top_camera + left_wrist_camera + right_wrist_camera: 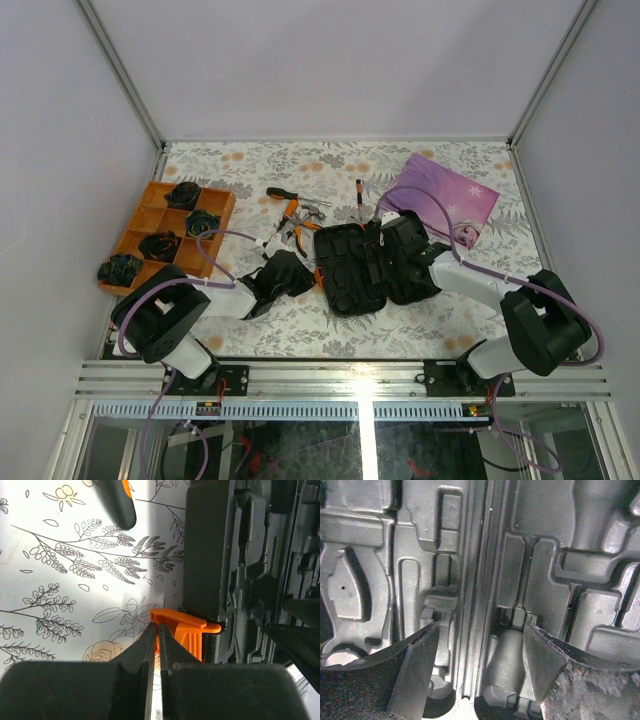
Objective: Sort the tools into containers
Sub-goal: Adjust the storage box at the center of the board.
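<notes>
The black tool case (375, 265) lies open and flat at the table's centre, its moulded slots empty. My left gripper (300, 275) is at the case's left edge. In the left wrist view the gripper (155, 630) is shut, its tips pinching the end of the orange latch (187, 630). My right gripper (385, 240) hovers over the case. In the right wrist view it (480, 635) is open and empty above the hinge line (470, 580). Orange-handled pliers (295, 225) and two screwdrivers (283, 194) (359, 195) lie behind the case. No hammer shows.
An orange divided tray (150, 240) with black coiled lumps stands at the left. A purple cloth (450, 200) lies at the back right. A black-and-orange handle (117, 500) lies on the floral cloth just beyond my left gripper.
</notes>
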`<state>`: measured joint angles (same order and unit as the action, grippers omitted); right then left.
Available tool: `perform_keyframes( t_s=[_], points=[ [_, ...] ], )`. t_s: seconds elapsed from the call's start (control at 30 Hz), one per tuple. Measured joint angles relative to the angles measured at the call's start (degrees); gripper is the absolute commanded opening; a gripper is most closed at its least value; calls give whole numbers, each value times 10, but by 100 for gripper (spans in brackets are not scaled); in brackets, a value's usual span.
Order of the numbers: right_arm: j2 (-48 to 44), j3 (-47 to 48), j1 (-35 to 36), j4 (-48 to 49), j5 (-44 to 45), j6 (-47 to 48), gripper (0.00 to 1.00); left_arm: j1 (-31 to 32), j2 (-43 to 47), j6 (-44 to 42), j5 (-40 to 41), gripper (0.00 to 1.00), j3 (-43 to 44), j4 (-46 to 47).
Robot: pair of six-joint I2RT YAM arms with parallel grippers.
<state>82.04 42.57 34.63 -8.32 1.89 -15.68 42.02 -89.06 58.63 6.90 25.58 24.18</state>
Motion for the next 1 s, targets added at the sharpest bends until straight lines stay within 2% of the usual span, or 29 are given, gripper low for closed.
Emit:
perform_keyframes(
  t_s=[0.4,0.8,0.93,1.0],
  points=[
    [11,-10,13,-5,22,-42,67,0,36,3,-3,4,-10,-41],
    [-45,-40,20,-47,21,-121,65,6,158,7,-5,28,-31,-197],
    [-93,-49,21,-92,23,-152,65,7,211,7,-5,37,-36,-246],
    [-121,-49,20,-126,41,-158,69,7,237,6,1,38,-36,-277]
  ],
)
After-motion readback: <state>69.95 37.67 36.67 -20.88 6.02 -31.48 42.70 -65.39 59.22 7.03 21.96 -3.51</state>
